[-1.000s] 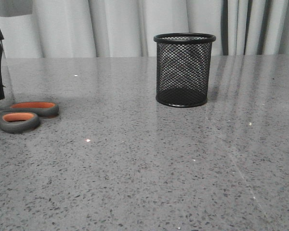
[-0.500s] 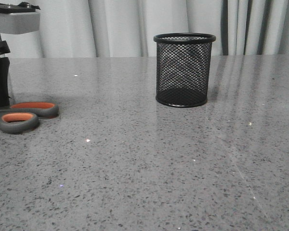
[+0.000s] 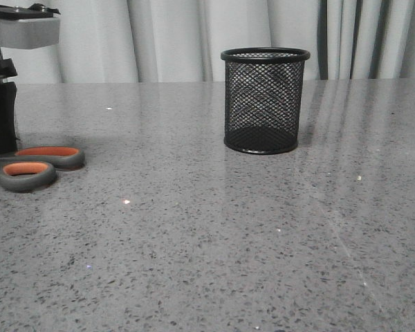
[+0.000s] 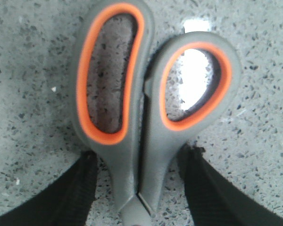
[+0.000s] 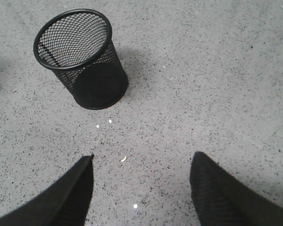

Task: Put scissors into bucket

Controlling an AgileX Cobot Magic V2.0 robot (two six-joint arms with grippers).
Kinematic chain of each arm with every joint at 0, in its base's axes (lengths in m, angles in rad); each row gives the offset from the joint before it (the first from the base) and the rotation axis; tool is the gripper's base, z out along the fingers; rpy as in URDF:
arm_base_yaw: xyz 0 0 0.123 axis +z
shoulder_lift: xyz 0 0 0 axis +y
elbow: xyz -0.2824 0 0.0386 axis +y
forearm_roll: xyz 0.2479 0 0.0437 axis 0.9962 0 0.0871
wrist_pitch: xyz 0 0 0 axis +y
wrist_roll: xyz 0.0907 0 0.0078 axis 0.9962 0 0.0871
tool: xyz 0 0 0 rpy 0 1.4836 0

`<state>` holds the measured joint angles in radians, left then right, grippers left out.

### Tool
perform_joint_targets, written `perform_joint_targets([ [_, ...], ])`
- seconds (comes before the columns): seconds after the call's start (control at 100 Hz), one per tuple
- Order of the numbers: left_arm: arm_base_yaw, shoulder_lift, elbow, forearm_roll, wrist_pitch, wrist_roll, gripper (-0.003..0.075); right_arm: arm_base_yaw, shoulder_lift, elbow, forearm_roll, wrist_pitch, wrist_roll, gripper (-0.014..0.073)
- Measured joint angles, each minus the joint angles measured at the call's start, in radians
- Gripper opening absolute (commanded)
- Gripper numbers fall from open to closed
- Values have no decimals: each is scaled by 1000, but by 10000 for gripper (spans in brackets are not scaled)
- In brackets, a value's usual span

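Observation:
The scissors [image 3: 34,166] lie flat at the far left of the table, grey looped handles lined orange; the blades run out of view. In the left wrist view the scissors [image 4: 132,94] fill the picture. My left gripper [image 4: 139,157] is open, down at the table, one finger on each side of the handles' neck with small gaps showing. In the front view one black finger [image 3: 1,117] stands just behind the handles. The bucket [image 3: 265,100], a black wire-mesh cup, stands upright and empty at mid table. My right gripper [image 5: 141,160] is open and empty above the table, short of the bucket [image 5: 80,59].
The grey speckled tabletop [image 3: 214,228] runs back to a pale curtain [image 3: 166,34]. A few small white specks [image 5: 123,158] lie on the table near the right gripper.
My left gripper has come down and slightly right, closer to the scissors' handles. The scissors and the bucket have not moved.

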<state>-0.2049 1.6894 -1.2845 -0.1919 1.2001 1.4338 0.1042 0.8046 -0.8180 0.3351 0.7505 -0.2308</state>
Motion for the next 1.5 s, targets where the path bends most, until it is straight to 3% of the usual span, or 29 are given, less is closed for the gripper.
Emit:
perform_joint_targets([
  [0.08,0,0,0,0,4,0,351,0,0,0,0,0,0,404],
  [0.28,0,0,0,0,6,0,128,0,0,0,0,0,-2,404],
  [0.37,0,0,-2,0,6,0,73,0,0,0,0,0,-4,404],
  [0.86,0,0,-19,2,13,0,64,0,0,0,0,0,-4,404],
  [1.5,-3,-133,-237,-58,38,-26,64,0,0,0,31,-7,-5,404],
])
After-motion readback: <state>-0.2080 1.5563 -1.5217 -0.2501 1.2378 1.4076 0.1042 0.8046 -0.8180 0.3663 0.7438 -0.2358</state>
